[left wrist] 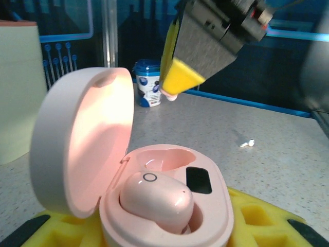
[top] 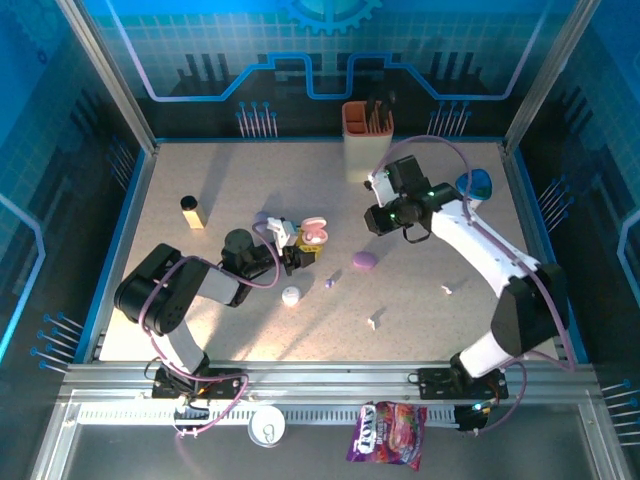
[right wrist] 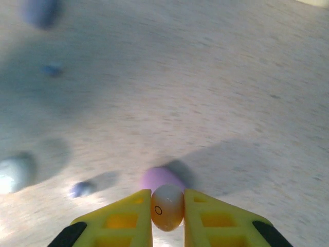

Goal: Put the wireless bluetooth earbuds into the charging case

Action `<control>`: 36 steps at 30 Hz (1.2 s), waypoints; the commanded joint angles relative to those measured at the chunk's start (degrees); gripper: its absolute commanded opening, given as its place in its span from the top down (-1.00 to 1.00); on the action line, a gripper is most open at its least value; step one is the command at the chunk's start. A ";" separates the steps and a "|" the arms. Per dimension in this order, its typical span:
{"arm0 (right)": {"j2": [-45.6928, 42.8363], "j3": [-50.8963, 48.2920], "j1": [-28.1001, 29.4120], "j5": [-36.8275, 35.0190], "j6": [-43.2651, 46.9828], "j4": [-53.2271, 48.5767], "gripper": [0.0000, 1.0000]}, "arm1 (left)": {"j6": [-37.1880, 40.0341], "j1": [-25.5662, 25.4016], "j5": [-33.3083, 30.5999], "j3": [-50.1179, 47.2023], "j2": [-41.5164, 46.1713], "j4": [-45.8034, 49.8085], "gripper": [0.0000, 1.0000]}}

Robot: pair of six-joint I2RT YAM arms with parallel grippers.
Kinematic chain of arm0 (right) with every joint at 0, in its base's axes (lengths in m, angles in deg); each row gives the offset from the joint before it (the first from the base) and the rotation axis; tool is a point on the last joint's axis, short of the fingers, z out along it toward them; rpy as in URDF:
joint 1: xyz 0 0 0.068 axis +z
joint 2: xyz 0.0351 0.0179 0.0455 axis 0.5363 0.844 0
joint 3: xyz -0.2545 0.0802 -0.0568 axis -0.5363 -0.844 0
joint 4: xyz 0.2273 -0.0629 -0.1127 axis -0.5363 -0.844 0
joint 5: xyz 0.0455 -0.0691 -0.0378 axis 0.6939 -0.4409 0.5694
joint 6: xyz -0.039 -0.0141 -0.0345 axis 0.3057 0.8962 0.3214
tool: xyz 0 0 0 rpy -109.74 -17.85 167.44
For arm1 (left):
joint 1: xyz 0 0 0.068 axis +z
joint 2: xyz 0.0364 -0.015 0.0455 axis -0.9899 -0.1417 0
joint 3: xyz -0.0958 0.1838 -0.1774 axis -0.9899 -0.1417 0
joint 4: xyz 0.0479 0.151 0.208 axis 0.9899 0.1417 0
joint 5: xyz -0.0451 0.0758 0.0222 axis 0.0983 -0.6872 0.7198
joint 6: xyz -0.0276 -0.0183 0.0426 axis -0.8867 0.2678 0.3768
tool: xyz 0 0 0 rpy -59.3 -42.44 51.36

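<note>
Earbud [right wrist: 167,208] pinched in raised right end effector [right wrist: 167,198] — left end effector [top: 298,247] seemingly grips open case [left wrist: 82,144].

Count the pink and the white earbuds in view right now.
Pink earbuds: 2, one seated in the open pink case, one gripped in the right pincer.
White earbuds: 2, both loose on the table.
Total: 4
</note>
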 commanded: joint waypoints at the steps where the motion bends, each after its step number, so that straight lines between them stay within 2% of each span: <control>1: -4.28 -2.79 -0.04 19.00 2.02 3.81 0.66 | 0.68 0.53 5.49 1.66 1.54 -1.22 0.57; 3: -6.57 -4.27 0.55 24.05 2.03 6.45 0.66 | 0.12 0.51 6.57 2.05 1.49 -1.32 0.57; 7: -8.24 -4.41 2.81 28.21 2.66 8.32 0.67 | -1.40 0.42 8.59 2.46 1.41 -2.04 0.57; 17: -3.11 -0.03 7.72 27.71 3.47 7.71 0.67 | -3.02 0.43 10.23 2.38 2.19 -3.21 0.57; 36: 3.02 1.22 8.18 25.35 2.88 7.16 0.64 | -4.00 0.38 10.83 2.63 3.16 -3.22 0.57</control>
